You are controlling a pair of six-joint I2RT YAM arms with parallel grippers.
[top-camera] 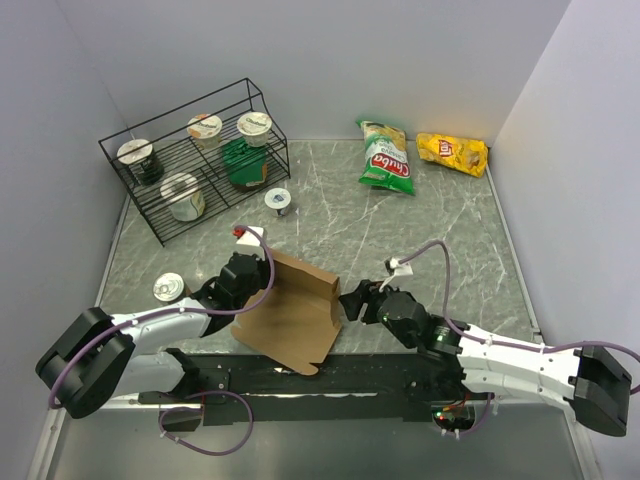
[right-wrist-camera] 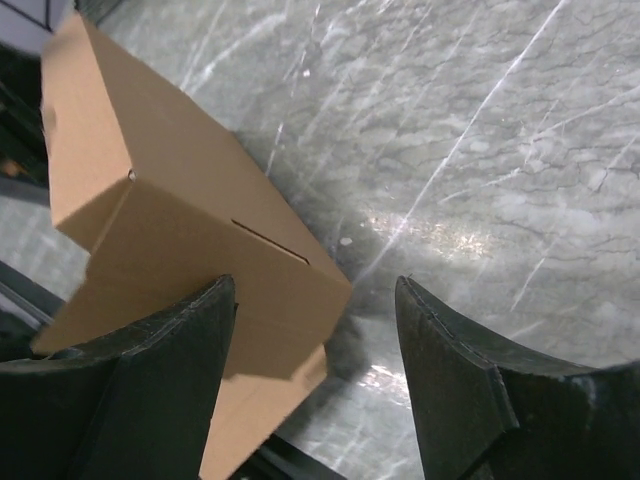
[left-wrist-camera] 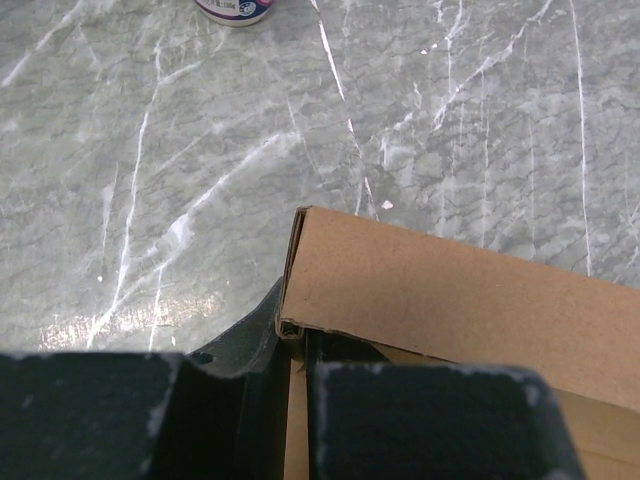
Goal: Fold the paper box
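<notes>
So my left gripper [top-camera: 243, 272] is pinched narrow on the far-left corner of the paper box [top-camera: 290, 315], which sits at the near side of the table [top-camera: 450, 230] between both arms, raised wall running left to right. My right gripper [top-camera: 352, 300] hangs wide just beside its right end, apart, so I reckon that hand pushes leftward next.

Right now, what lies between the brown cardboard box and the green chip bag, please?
Only bare grey marble tabletop between cardboard box and green bag, per the top view.
</notes>
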